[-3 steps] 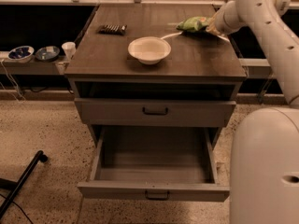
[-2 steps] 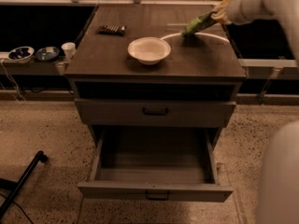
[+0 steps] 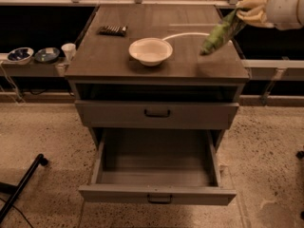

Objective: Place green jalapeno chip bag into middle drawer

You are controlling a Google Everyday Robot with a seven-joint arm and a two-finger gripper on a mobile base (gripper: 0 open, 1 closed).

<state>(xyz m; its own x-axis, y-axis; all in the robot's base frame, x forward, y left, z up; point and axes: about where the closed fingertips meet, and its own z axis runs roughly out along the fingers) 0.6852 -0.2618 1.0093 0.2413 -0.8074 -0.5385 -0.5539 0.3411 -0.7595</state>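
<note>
Carefully: your gripper (image 3: 243, 16) at upper right was clamped on one end of the green jalapeno chip bag (image 3: 216, 34), which dangled above the cabinet top (image 3: 118, 56); it could have slipped free well short of the open middle drawer (image 3: 156, 194), lower centre

The pale arm (image 3: 287, 4) enters from the upper right; its tool (image 3: 248, 13), held aloft, grips the green jalapeno chip bag (image 3: 216, 34).

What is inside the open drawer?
The middle drawer shows only bare floor and walls; the strip behind its front panel is hidden. The gripper holds the green jalapeno chip bag above the cabinet top.
</note>
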